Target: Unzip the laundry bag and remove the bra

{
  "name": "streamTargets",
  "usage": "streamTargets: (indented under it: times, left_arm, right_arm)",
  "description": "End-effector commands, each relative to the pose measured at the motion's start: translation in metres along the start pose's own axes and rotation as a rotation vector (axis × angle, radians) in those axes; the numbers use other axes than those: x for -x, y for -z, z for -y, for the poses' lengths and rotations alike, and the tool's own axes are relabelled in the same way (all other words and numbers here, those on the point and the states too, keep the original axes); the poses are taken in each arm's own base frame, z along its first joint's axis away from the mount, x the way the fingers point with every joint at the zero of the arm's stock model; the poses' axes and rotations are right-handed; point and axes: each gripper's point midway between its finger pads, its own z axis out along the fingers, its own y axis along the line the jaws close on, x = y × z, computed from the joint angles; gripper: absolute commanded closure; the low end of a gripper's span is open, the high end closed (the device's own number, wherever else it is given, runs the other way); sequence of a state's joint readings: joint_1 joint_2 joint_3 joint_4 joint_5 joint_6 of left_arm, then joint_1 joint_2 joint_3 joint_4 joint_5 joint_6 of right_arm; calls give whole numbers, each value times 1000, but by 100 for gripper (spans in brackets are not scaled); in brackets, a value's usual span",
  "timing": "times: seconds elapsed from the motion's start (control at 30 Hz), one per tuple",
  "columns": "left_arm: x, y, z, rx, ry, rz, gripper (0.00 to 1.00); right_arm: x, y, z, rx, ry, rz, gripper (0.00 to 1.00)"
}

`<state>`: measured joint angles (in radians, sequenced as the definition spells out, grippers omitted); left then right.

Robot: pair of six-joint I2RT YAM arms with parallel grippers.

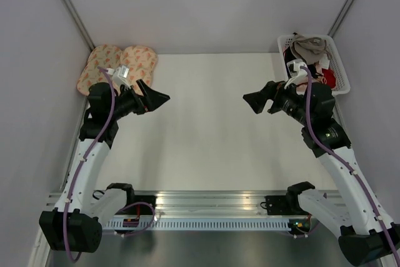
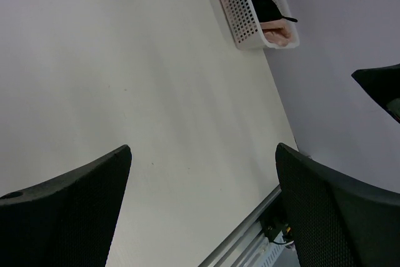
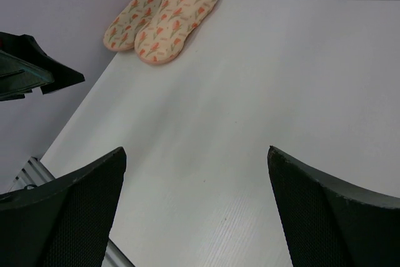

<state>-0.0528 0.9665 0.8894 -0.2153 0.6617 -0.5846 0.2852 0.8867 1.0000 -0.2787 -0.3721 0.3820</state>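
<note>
pouches [image 1: 139, 62] far left, basket [image 1: 340, 64] far right

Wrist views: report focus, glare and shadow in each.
Left wrist: table evenly lit with faint streaky sheen, no hard shadows; white basket sharp. Right wrist: printed pouches in focus; right hand's fingers dark, little detail.

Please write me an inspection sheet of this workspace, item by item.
Surface: white table, no spill seen.
Job's things: wall-side pouch and inner pouch, touching, far left corner; zips not visible; bra nothing seen.
Clutter: white basket, far right corner, holding a beige-grey garment and something red.
Claws: left claw open, empty; right claw open, empty.
Cables: left purple cable, right purple cable, along the arms.
Surroundings: grey walls; metal rail at near edge.
</note>
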Motion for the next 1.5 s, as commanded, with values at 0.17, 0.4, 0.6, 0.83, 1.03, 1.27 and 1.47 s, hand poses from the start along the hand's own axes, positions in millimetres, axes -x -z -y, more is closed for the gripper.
streamTargets:
  times: [0.17, 0.4, 0.6, 0.83, 1.03, 1.27, 1.47]
  left_arm:
    - [13, -2, -83, 424, 89, 86, 0]
    - [40, -4, -180, 824, 127, 128, 0]
    - [54, -4, -255, 926, 275, 172, 0]
    - [20, -20, -315, 942, 404, 114, 0]
    - [4, -44, -337, 870, 414, 119, 0]
    - [16, -68, -350, 783, 408, 172, 0]
    - [20, -95, -352, 669, 490, 204, 2]
  right_arm:
    - [-14, 2, -25, 143, -51, -69, 2]
    - [-25, 5, -29, 188, -47, -81, 2]
    - [-30, 12, -21, 136, -19, -84, 2]
    - [-35, 9, -16, 117, -25, -101, 2]
    - [-40, 5, -9, 90, -38, -120, 2]
    - [-47, 1, -5, 85, -51, -144, 2]
    - [-51, 3, -2, 70, -49, -158, 2]
